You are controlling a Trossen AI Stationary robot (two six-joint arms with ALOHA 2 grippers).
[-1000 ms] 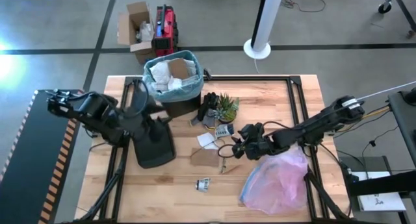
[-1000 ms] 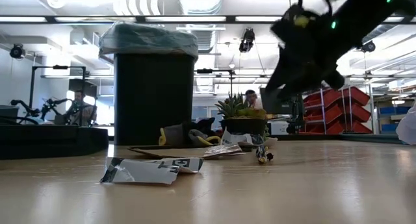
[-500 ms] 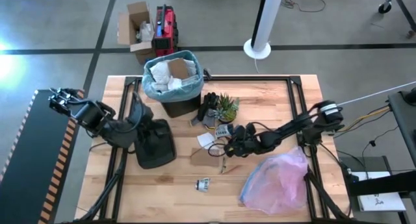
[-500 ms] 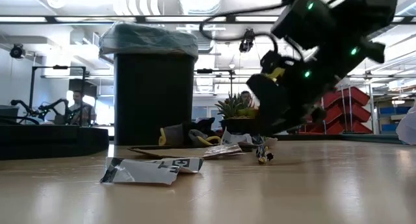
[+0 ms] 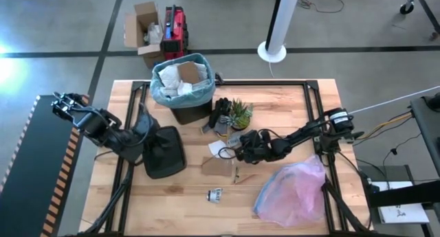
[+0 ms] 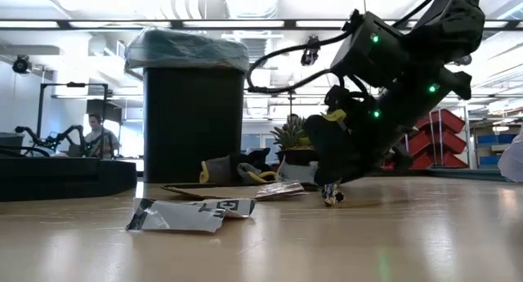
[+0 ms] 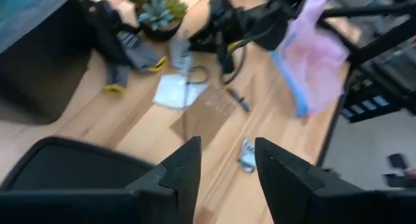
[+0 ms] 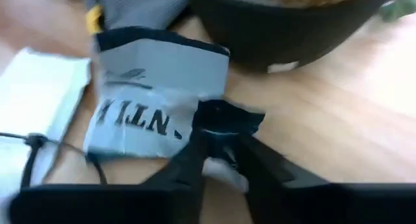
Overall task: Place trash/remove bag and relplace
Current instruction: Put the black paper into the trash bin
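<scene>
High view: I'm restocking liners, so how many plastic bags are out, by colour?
Light blue-teal bag, lining the bin: 1
Pinkish bag, lying loose: 1
Total: 2

Dark print, seen upside down and only partly legible as something like "NIL", is shown on a grey wrapper [image 8: 153, 100] by the plant pot [image 8: 286, 29].
</scene>
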